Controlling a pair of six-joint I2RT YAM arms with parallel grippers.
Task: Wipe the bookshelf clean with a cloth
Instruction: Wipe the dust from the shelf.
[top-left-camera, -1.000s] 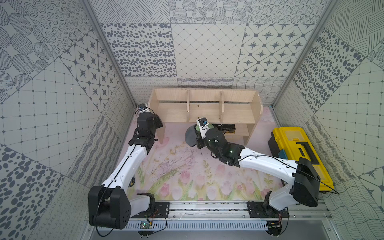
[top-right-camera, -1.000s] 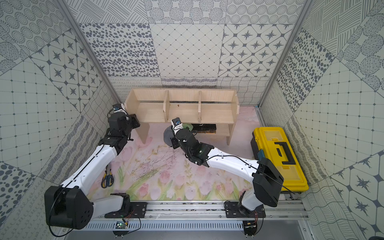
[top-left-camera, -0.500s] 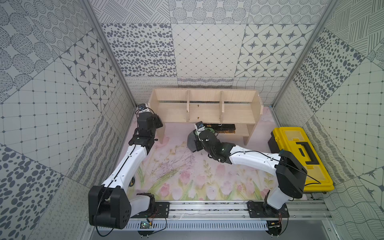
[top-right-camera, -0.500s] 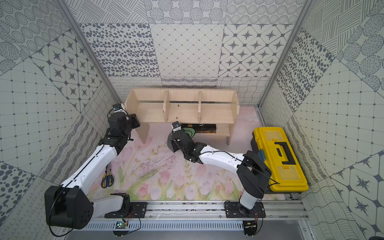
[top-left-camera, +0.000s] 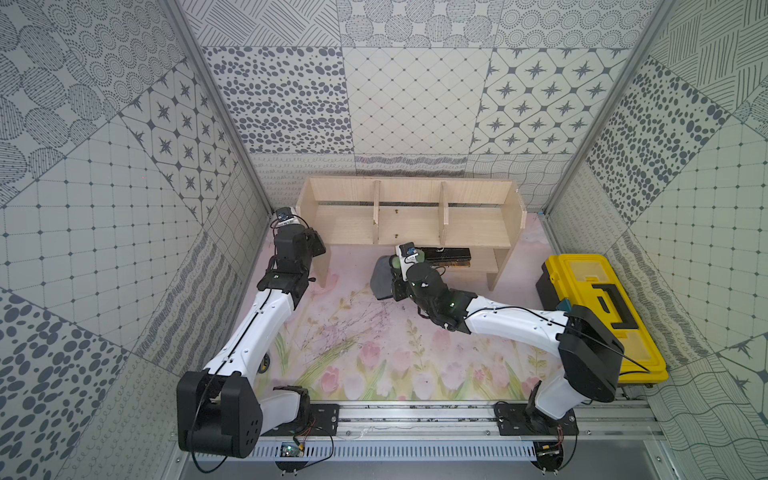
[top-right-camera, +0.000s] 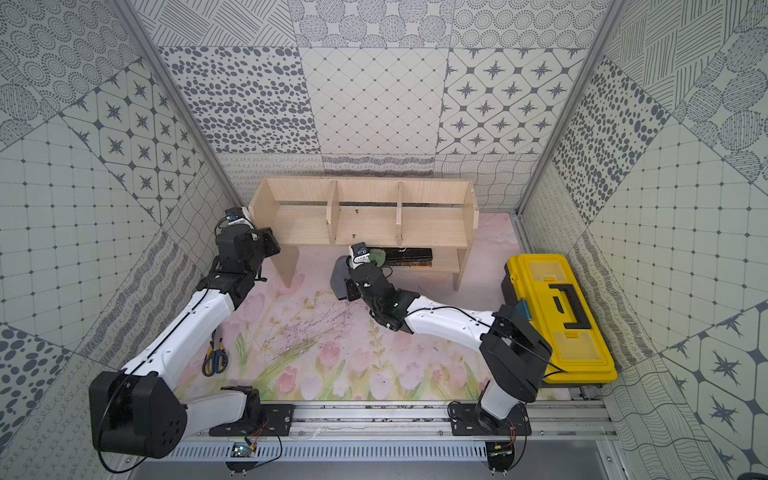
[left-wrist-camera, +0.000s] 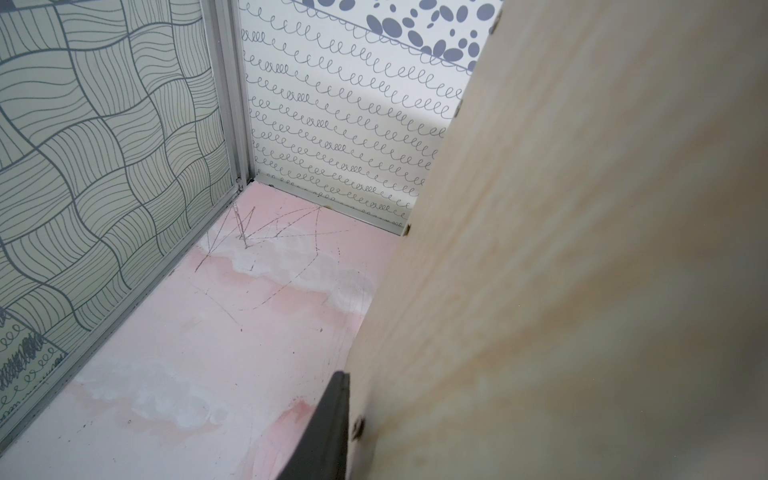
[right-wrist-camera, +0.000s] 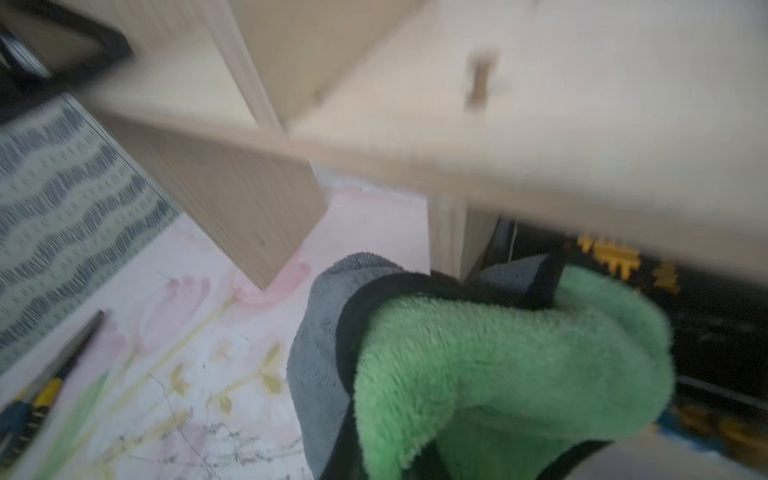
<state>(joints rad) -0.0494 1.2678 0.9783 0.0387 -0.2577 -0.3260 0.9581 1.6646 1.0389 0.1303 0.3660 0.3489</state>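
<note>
Nearly closed right gripper (top-left-camera: 393, 272) holds the floppy grey-and-green cloth (right-wrist-camera: 498, 374) before the pale wood three-bay bookshelf (top-left-camera: 409, 226). Only the left wrist view shows the left gripper (top-left-camera: 316, 246)'s dark finger (left-wrist-camera: 328, 428), seemingly touching its side panel (left-wrist-camera: 582, 249); those jaws are about a quarter open.

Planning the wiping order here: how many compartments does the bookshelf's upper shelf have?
3, side by side across the bookshelf: the left compartment, the middle compartment between the two upright dividers, and the right compartment at the end nearest the yellow toolbox. None looks hidden.

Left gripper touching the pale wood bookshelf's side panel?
Touching. Left gripper: in left wrist view its dark finger lies flush against the bookshelf panel, no gap.
</note>
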